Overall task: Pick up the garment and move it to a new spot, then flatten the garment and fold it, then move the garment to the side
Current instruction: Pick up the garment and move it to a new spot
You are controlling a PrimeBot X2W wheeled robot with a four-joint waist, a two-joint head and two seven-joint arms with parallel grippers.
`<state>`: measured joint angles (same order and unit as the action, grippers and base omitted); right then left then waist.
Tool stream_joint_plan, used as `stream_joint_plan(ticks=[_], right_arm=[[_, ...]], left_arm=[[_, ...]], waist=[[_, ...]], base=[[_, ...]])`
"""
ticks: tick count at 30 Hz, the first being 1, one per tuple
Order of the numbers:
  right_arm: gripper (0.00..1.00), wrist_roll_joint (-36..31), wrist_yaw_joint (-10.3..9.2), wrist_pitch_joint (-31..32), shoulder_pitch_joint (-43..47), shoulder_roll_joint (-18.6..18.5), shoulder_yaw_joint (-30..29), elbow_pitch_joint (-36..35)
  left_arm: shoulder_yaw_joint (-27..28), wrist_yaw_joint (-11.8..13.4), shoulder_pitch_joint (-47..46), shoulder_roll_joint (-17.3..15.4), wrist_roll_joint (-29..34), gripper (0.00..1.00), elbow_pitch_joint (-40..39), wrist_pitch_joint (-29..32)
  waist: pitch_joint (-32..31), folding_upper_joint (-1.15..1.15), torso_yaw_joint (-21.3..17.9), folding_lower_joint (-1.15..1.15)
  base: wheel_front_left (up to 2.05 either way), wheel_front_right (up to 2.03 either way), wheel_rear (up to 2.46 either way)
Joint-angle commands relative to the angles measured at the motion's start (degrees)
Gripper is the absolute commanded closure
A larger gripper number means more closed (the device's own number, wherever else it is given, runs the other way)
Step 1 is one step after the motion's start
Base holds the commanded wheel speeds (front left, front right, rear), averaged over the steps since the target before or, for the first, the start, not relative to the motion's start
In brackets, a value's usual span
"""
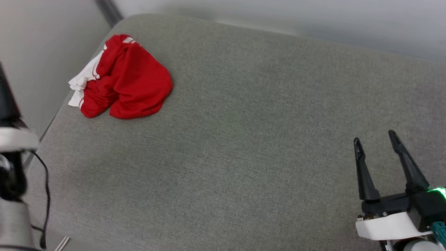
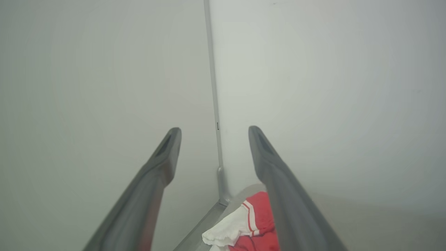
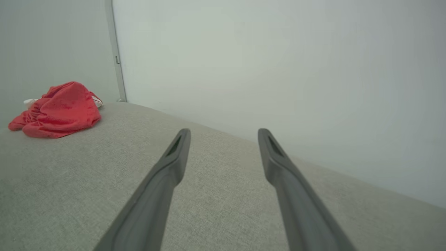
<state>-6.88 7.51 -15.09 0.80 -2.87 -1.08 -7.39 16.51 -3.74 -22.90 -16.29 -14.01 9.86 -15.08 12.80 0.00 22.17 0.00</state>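
Two grippers hang with fingers spread wide and nothing between them, over a grey fabric cushion (image 1: 244,167). The garment (image 1: 125,78) lies crumpled in a heap near the cushion's far left corner, as seen from the head. Most of the heap is red cloth. A white sleeve edged with red-and-white stripes spills from its left side, close to the cushion's edge.

The right gripper (image 1: 374,137) sits at the lower right of the head view with its two dark fingers pointing up the picture, well apart from the garment. A green light (image 1: 439,191) glows at its base. In the right wrist view its fingers hover over bare cushion, with the red heap far off to the upper left against a pale wall (image 3: 278,52).

The left gripper (image 2: 215,129) points at the corner of the room, where a grey strip (image 2: 213,87) runs down the wall. The white sleeve and a patch of red show low between its fingers, partly behind the right-hand one, and neither finger touches the cloth.

At the head view's left edge the left arm (image 1: 10,167) is blurred, with a black cable (image 1: 47,195) trailing beside it.
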Motion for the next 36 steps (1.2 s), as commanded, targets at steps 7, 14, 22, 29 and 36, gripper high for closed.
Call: stream_joint_plan(ticks=[7,14,22,29,36], right_arm=[[0.0,-3.61,-0.04,-0.12,-5.01,-0.01,-1.63,-3.75],[0.0,-6.16,-0.04,-0.11,-7.42,-0.01,-2.21,-7.45],[0.0,-7.75,-0.04,-0.11,-9.39,-0.2,-1.54,-10.85],[0.0,-8.35,-0.04,-0.12,-10.26,-0.66,-1.62,-12.33],[0.0,-8.34,-0.04,-0.11,-10.54,-0.76,-2.04,-12.62]], left_arm=[[-0.2,-3.34,-18.63,-10.55,-6.58,0.0,12.9,0.69],[-10.81,-3.56,-28.41,-18.82,-17.29,0.0,20.36,11.06],[-26.11,-3.58,-30.65,-26.71,-35.13,0.0,20.91,32.28],[-35.12,-3.59,-30.83,-30.86,-46.64,0.0,20.75,46.96],[-40.47,-3.6,-31.52,-30.25,-50.5,0.0,23.73,53.02]], waist=[[12.89,0.0,-3.71,0.0],[18.64,0.0,-4.9,0.0],[22.72,0.0,-6.42,0.0],[25.79,0.0,-7.76,0.0],[28.01,0.0,-8.49,0.0]], base=[[0.0,0.0,0.0],[0.0,0.0,0.0],[0.0,0.0,0.0],[0.0,0.0,0.0],[0.0,0.0,0.0]])
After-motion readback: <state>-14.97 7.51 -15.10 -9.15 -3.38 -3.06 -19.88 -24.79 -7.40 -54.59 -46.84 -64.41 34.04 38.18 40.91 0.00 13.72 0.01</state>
